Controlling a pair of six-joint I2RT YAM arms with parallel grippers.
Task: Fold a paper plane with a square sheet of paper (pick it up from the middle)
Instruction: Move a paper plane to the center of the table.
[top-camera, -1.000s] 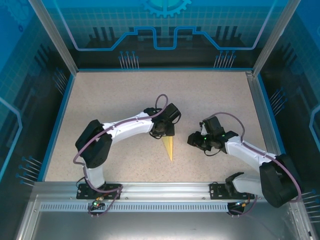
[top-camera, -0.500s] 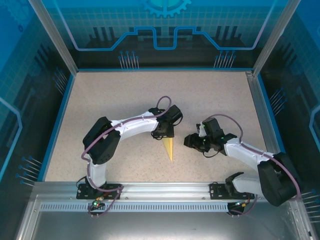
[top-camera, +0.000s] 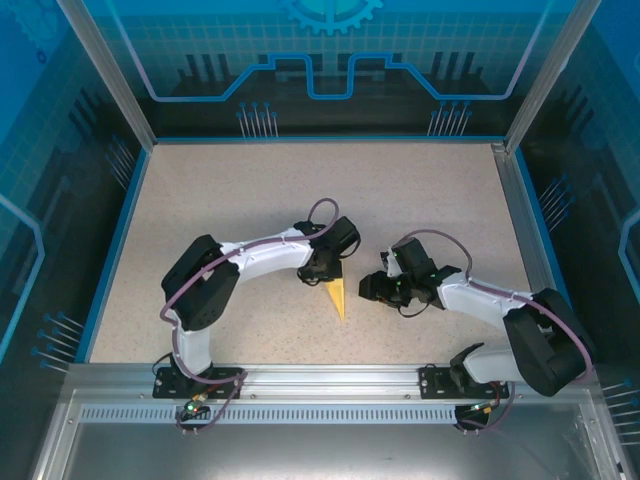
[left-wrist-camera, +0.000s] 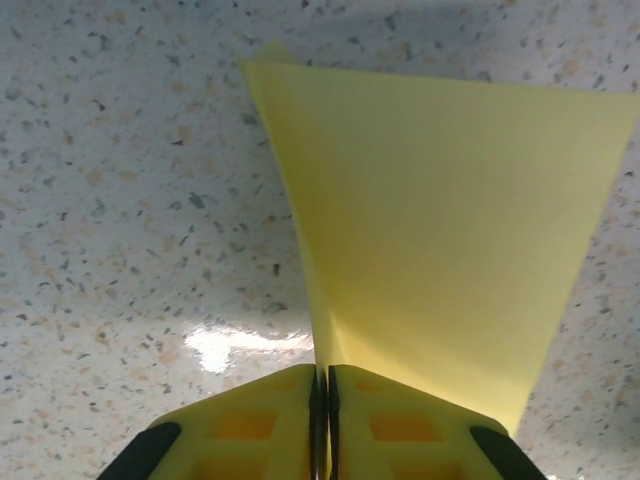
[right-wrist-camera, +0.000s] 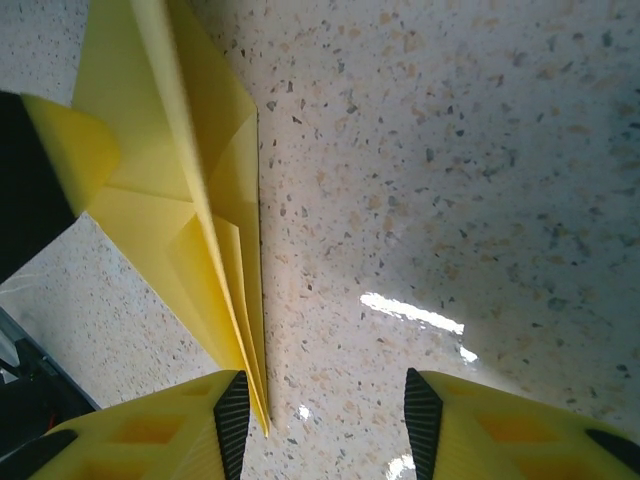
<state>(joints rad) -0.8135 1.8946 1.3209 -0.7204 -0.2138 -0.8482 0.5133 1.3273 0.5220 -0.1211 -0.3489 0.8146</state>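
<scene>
Paper plane (left-wrist-camera: 440, 230) on table (left-wrist-camera: 120, 200), centre fold pinched by left gripper (left-wrist-camera: 322, 410); right gripper (right-wrist-camera: 325, 420) jaws spread beside its tip.

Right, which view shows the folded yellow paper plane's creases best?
Right wrist: the folded yellow paper plane shows its layered creases and pointed tip. Left wrist gives one wing pinched by the left gripper; the top view, a small yellow wedge.

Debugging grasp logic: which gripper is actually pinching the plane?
The left gripper: jaws shut on a fold of the paper plane. The right gripper stands open, the plane's tip beside one finger.
</scene>
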